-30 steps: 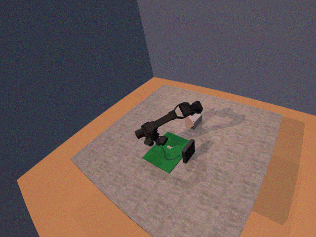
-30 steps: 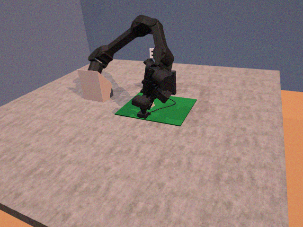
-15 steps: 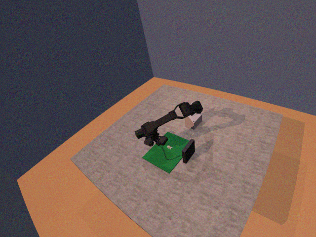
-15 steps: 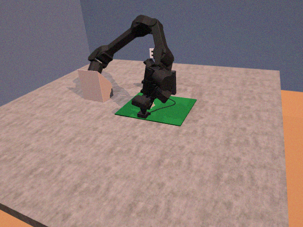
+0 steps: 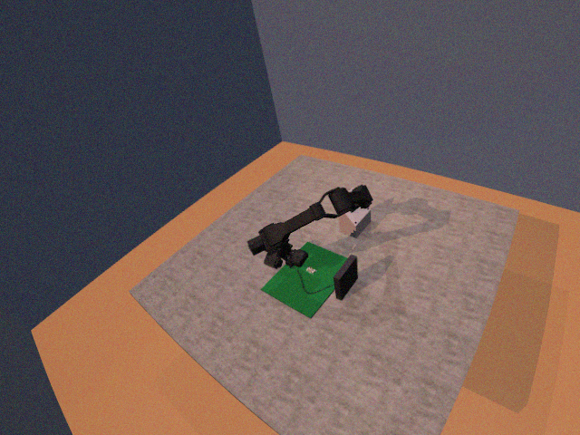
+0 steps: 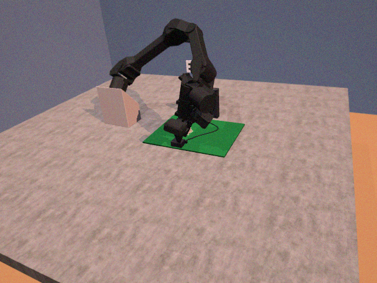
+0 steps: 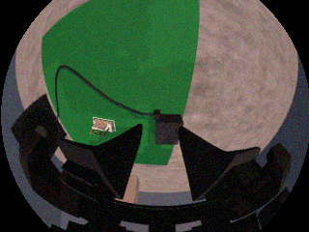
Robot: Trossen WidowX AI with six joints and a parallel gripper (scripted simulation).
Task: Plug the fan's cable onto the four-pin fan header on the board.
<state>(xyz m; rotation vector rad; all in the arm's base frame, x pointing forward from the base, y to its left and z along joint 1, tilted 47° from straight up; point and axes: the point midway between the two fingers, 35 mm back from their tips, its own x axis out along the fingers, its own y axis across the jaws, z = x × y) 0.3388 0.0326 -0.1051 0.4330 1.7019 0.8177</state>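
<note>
The green board [image 5: 311,302] [image 6: 219,149] [image 7: 126,48] lies flat. The small pale header [image 5: 311,270] [image 6: 189,131] [image 7: 102,125] stands on it, its pins showing in the wrist view. The black plug [image 6: 177,142] [image 7: 168,130] is near the board's edge, off to the side of the header. Its thin black cable [image 5: 304,286] [image 6: 210,132] [image 7: 97,91] curves over the board toward the dark upright fan [image 5: 346,276] [image 6: 216,103]. My gripper [image 6: 182,137] [image 7: 160,128] is partly open around the plug, with a gap at the left finger. Contact at the right finger is unclear.
A pale wedge-shaped block [image 5: 355,219] [image 6: 111,106] stands near the arm's base, beyond the board. A white piece with dark marks [image 6: 188,66] shows behind the arm. The cable loop crosses the board near the header.
</note>
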